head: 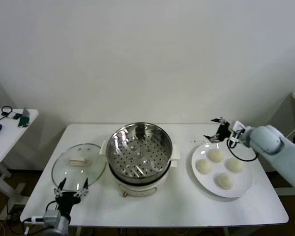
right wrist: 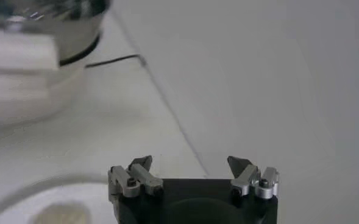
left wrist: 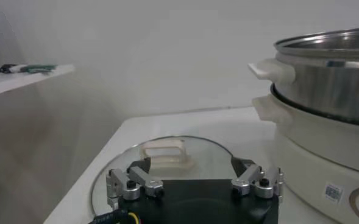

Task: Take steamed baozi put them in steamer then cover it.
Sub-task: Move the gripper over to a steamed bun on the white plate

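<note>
On the white surface (head: 177,206) the steamer (head: 139,152) stands in the middle, its pot empty. Four buns (head: 216,155) lie on a white plate (head: 246,189) to its right, and the glass cover (head: 78,163) lies flat to its left. Above the plate's far edge hangs the right hand (head: 217,131), fingers spread. At the near edge, just before the cover, sits the left hand (head: 72,189), also spread. Off to the left, a side table (head: 7,135) carries small items.

Bare test room or lab, blank white wall (head: 147,54), white table (head: 152,206), cluttered side desk (head: 5,135)
</note>
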Action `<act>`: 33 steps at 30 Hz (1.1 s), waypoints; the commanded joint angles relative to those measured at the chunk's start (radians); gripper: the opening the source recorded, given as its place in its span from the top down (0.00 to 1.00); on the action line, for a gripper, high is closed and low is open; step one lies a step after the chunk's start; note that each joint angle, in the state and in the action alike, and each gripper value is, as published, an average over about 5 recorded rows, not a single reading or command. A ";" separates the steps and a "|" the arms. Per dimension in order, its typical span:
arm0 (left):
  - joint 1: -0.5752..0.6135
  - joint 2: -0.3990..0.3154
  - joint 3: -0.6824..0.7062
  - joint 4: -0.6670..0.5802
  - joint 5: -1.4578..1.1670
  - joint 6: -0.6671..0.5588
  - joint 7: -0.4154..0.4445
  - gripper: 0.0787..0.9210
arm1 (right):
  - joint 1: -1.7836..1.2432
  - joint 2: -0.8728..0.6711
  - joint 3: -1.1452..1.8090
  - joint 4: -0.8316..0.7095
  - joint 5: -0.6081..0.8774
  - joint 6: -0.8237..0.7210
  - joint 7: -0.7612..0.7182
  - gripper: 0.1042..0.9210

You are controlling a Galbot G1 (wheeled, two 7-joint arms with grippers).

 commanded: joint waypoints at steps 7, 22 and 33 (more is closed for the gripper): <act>-0.001 -0.015 -0.001 -0.005 0.010 -0.004 0.004 0.12 | 0.379 0.152 -0.563 -0.243 0.062 0.043 -0.258 0.12; 0.006 -0.018 -0.020 -0.004 0.020 -0.011 0.010 0.12 | 0.143 0.338 -0.417 -0.450 -0.099 0.045 -0.235 0.12; 0.013 -0.017 -0.022 0.012 0.023 -0.017 0.011 0.12 | 0.051 0.329 -0.321 -0.460 -0.131 0.042 -0.222 0.12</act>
